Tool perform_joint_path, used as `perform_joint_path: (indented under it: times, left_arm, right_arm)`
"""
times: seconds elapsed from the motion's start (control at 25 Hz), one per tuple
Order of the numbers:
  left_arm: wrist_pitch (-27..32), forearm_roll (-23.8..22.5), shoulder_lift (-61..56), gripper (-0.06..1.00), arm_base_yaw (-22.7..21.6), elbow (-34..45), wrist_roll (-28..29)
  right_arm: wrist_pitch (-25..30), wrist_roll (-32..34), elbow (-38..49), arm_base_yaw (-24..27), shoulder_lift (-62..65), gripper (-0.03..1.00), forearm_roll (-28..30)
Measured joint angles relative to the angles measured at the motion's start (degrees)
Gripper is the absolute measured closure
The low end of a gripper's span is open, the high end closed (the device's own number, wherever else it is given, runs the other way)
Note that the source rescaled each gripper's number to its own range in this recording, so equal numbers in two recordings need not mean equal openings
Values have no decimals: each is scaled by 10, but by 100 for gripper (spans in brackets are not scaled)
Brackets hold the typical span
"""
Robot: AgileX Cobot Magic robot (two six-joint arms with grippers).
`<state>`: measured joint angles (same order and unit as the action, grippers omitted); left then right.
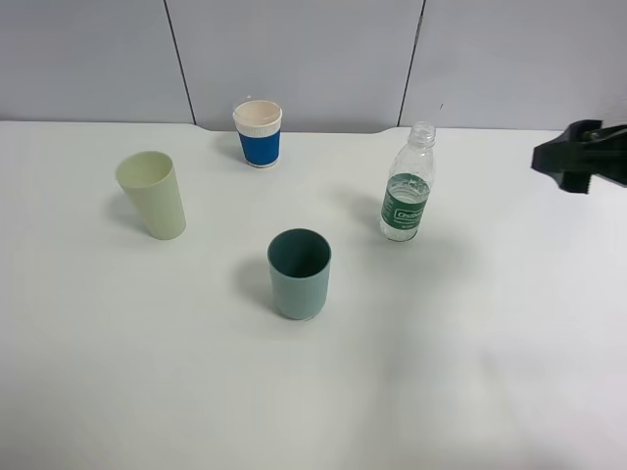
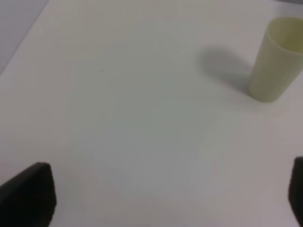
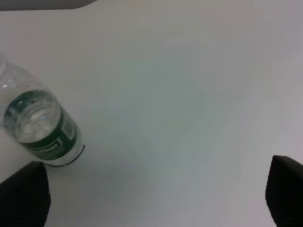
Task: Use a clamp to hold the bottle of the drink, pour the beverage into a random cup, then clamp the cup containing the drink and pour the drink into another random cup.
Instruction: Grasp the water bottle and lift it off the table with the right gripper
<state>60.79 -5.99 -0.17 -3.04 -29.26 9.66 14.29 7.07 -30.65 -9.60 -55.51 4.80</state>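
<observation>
The bottle (image 1: 408, 186) stands upright and uncapped on the white table (image 1: 470, 372), right of centre, with clear beverage (image 1: 409, 186) inside it. In the right wrist view the bottle (image 3: 40, 123) shows beyond one of the fingers. The teal-blue cup (image 1: 299, 274) stands near the middle, in front and to the left of the bottle. My right clamp (image 1: 565, 160) hovers at the right edge, apart from the bottle, and its jaws (image 3: 154, 198) are open and empty. My left clamp (image 2: 163, 198) is open over bare table and is out of the high view.
A pale yellow-green tumbler (image 1: 152, 194) stands at the left and also shows in the left wrist view (image 2: 274, 61). A blue-sleeved paper cup (image 1: 258, 132) stands at the back, near a grey wall (image 1: 294, 49).
</observation>
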Motion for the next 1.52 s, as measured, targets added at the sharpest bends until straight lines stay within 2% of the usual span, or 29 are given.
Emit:
perform_joint_path:
  times: [0.2, 0.44, 0.96, 1.32, 1.52]
  left_arm:
    - [0, 0, 0, -6, 0, 0, 0]
    - [0, 0, 0, -6, 0, 0, 0]
    - [0, 0, 0, -6, 0, 0, 0]
    - [0, 0, 0, -6, 0, 0, 0]
    - [0, 0, 0, -6, 0, 0, 0]
  right_arm:
    - [-45, 0, 0, -47, -85, 3, 2]
    - [-89, 0, 0, -62, -170, 3, 7]
    - [-234, 0, 0, -63, -321, 3, 73]
    - [-331, -2, -2, -63, -431, 3, 94]
    - [-403, -50, -2, -63, -468, 3, 94]
